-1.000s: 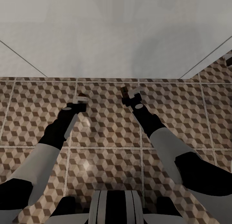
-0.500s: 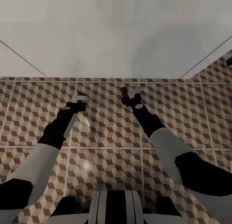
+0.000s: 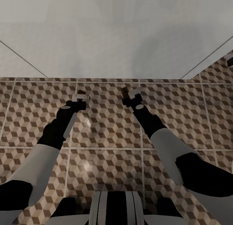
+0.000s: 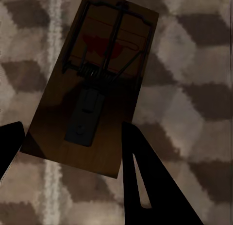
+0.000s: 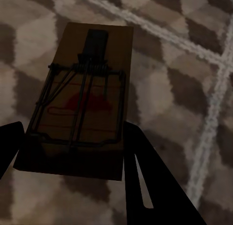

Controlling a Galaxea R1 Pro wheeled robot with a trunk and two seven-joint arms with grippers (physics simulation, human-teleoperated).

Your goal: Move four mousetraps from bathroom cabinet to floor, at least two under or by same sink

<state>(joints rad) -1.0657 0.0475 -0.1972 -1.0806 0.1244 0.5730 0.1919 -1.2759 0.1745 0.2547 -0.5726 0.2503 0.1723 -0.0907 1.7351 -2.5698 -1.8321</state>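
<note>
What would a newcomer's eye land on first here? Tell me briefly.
Two flat tan wooden mousetraps with black wire and a red spot stand out: the left gripper holds one, the right gripper the other, both above the cube-patterned brown, beige and white tiled floor. Beyond the tiles rises a plain pale cabinet front.
</note>
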